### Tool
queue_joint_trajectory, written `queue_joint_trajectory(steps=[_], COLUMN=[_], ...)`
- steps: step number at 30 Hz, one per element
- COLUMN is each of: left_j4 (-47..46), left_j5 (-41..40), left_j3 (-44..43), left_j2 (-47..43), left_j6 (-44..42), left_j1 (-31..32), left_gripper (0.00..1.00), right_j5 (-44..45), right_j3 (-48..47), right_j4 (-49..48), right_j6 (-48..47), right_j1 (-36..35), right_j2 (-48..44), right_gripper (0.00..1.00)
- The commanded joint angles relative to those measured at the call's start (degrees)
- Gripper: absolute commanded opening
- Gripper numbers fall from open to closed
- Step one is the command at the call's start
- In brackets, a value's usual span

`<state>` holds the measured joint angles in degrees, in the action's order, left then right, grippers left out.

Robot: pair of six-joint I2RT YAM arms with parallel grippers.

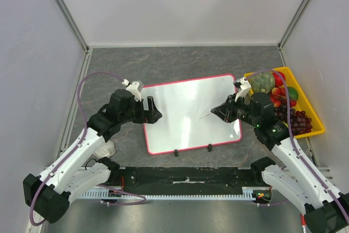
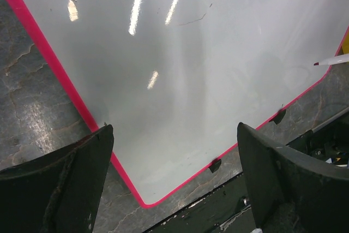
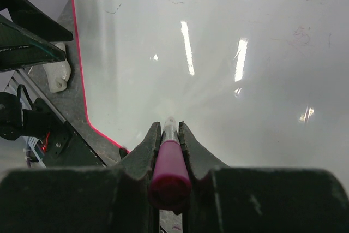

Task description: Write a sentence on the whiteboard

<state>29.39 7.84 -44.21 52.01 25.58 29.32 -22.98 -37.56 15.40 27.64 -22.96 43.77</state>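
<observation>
The whiteboard (image 1: 185, 107) lies flat on the grey table, its pink-red rim all round and two black clips on the near edge. No purple sentence shows on it; I see only faint old smudges. My right gripper (image 1: 221, 111) is shut on a marker (image 3: 169, 162) with a magenta end, over the board's right part. The marker's thin tip (image 1: 205, 116) points left, well above the surface. The tip also shows in the left wrist view (image 2: 332, 60). My left gripper (image 1: 152, 110) is open and empty over the board's left edge (image 2: 65, 80).
A yellow tray (image 1: 313, 133) of fruit, with a green melon (image 1: 263, 82) and dark grapes (image 1: 297, 119), stands right of the board, close behind my right arm. A small white object (image 1: 109, 148) lies near my left arm. Enclosure walls stand on three sides.
</observation>
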Motion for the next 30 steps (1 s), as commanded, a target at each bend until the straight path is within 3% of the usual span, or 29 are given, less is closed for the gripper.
queue_joint_trajectory(steps=[1, 11, 30], left_j4=[-3.55, -0.12, -1.70], left_j5=[0.78, -4.58, -3.35], left_j3=[0.43, -0.53, 0.70], left_j2=[-3.05, -7.36, -7.80], left_j6=[-2.64, -3.00, -1.94], left_j1=[-0.23, -0.23, -0.05], left_gripper=[0.98, 0.99, 0.99], right_j5=[1.18, 1.45, 0.75], right_j3=[0.91, 0.38, 0.56], right_j4=[-6.78, -6.43, -7.05], right_j6=[0.75, -1.01, -0.22], right_j1=[0.20, 0.20, 0.20], right_j2=[-0.26, 0.53, 0.27], right_gripper=[0.00, 0.00, 0.00])
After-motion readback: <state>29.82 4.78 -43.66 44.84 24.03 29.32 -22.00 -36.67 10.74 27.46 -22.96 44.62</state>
